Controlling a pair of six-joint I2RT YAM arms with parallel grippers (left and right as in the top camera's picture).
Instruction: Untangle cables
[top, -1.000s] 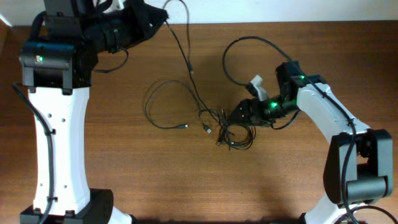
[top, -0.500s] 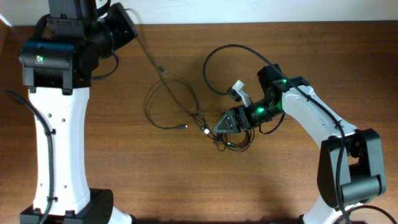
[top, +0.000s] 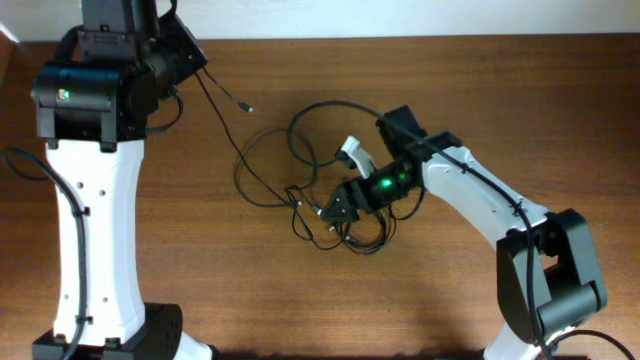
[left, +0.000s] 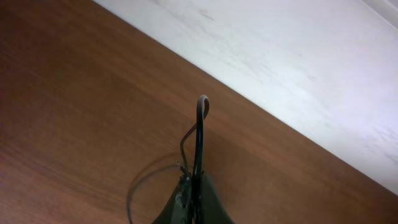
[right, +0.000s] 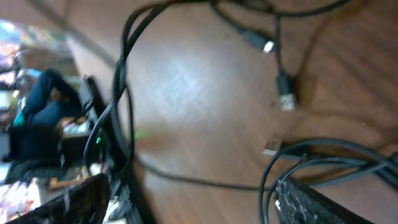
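Note:
Thin black cables (top: 268, 168) loop across the middle of the brown table (top: 230, 290) and bunch into a knot (top: 352, 232). At the top left, my left gripper (top: 192, 62) is shut on one cable (left: 200, 130), which rises from its tips (left: 196, 185); that cord's loose plug (top: 247, 106) hangs nearby. My right gripper (top: 332, 210) is low over the knot. Its jaws stand wide open (right: 186, 194), with one cord crossing the gap and cable loops (right: 292, 168) against the right finger (right: 323, 202). Small plugs (right: 286, 99) lie just ahead.
A white wall (left: 298, 56) borders the table's far edge. The left arm's white column (top: 95, 230) stands at the left, and the right arm's base (top: 560, 290) at the lower right. The right arm's own thick wire (top: 330, 108) arches over the table centre.
My right gripper has swept left into the knot, and the bundle has shifted left with it. My left gripper has drawn back to the left with its cable, and the loose plug followed.

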